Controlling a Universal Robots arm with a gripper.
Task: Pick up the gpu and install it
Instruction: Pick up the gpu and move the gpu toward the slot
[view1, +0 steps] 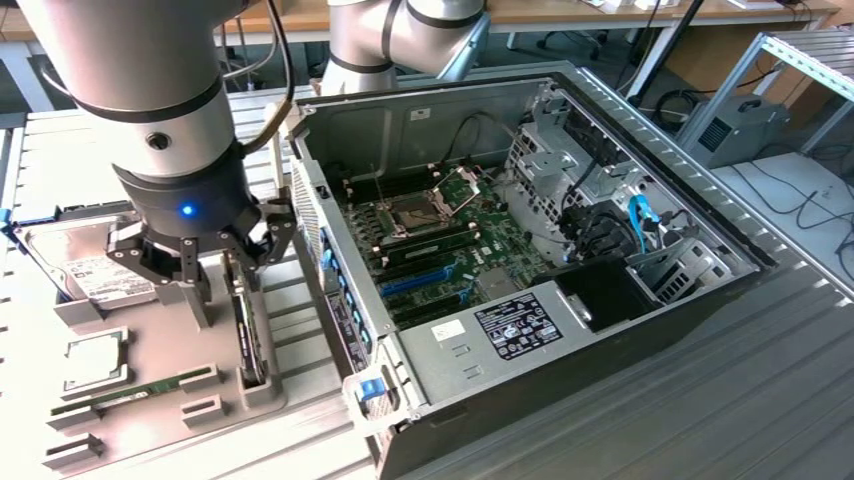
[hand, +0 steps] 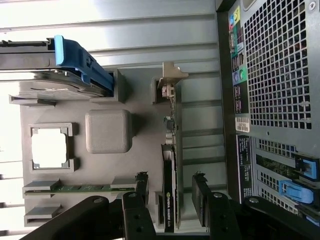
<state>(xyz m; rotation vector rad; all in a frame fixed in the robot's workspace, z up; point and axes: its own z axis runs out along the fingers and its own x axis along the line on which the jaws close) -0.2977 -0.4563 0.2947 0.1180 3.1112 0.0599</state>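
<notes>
We see gpu (hand: 169, 200) on edge in tray (hand: 145, 135), long axis along case (hand: 280, 65) wall, bracket toward hard drive (hand: 30, 55); gripper (hand: 171, 177) jaws apart, straddling it.

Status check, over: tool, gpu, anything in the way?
Tool open, straddling the gpu, gap each side. Card stands on edge in the gray holder. Nothing between fingers and card.
</notes>
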